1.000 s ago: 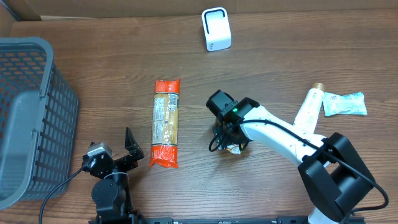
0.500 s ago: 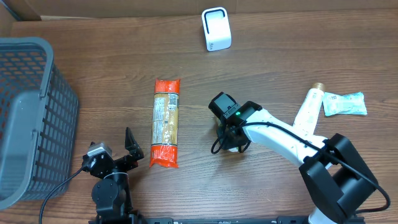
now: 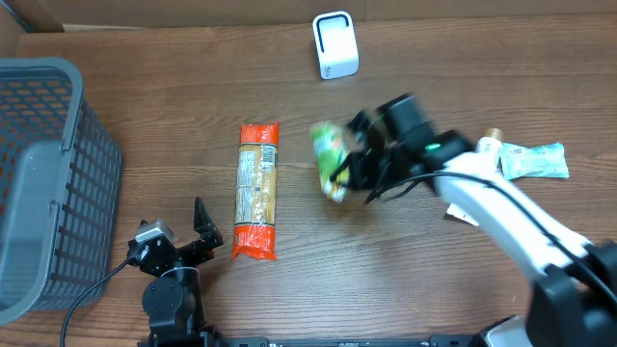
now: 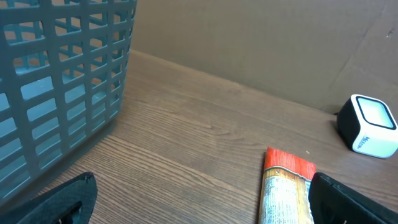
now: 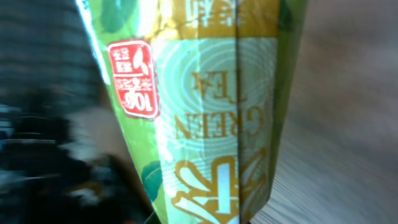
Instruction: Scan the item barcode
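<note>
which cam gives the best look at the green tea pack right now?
Right wrist. The tea pack fills the frame with its GREEN TEA print legible, though no barcode shows. Overhead has it small and motion-blurred in the right tool. Left wrist misses it entirely.

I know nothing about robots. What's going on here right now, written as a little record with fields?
Right gripper: shut on green tea packet
Left gripper: open, empty
Scanner: white, far side, untouched
Pasta packet: lying flat, near the left gripper
Basket: grey, left side
Also there: bottle and teal sachet, right side
</note>
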Motion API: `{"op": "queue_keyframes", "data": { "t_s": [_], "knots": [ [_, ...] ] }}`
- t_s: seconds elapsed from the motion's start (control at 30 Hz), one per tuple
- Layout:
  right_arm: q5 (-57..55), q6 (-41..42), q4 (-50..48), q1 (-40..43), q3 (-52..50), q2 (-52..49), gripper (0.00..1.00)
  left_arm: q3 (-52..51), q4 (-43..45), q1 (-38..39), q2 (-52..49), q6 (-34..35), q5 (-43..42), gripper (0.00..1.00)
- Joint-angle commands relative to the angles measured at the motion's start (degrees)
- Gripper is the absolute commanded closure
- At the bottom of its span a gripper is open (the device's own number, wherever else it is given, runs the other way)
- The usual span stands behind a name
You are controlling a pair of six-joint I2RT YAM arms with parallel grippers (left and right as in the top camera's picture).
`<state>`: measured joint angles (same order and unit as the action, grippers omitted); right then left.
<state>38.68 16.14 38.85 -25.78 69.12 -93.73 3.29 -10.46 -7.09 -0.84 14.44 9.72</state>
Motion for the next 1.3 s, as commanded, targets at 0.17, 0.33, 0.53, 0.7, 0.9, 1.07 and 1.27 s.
{"op": "queue_keyframes", "data": {
  "t_s": [0.17,0.33,0.53,0.7,0.9,1.07,1.27],
  "knots": [
    [30.58,-2.97,-5.6,11.08,2.58,5.88,0.96,-0.04,0.0,0.35,0.59,-0.92,0.83,0.0],
    [31.45,-6.14,-5.27,11.69,2.58,7.19,0.96,-0.04,0.0,0.35,0.59,-0.92,0.83,0.0],
    [1.84,-2.47,0.35,9.25,5.49,6.69,0.97,-0.04,0.0,0.35,0.59,-0.92,0.83,0.0],
    [-26.75,-5.64,7.74,4.24,21.2,-1.38,0.97,-0.04,0.0,0.35,0.59,-0.92,0.83,0.0],
    [-55.28,-14.23,11.13,0.0,41.13,-18.25,0.97,-0.04,0.0,0.35,0.59,-0.92,0.81,0.0],
    [-71.28,-29.62,-3.06,-0.26,43.6,-27.74,0.96,-0.04,0.0,0.35,0.59,-0.94,0.83,0.0],
    [-79.47,-48.24,-22.23,-0.24,43.6,-36.81,0.96,-0.04,0.0,0.35,0.59,-0.92,0.81,0.01]
  ]
}}
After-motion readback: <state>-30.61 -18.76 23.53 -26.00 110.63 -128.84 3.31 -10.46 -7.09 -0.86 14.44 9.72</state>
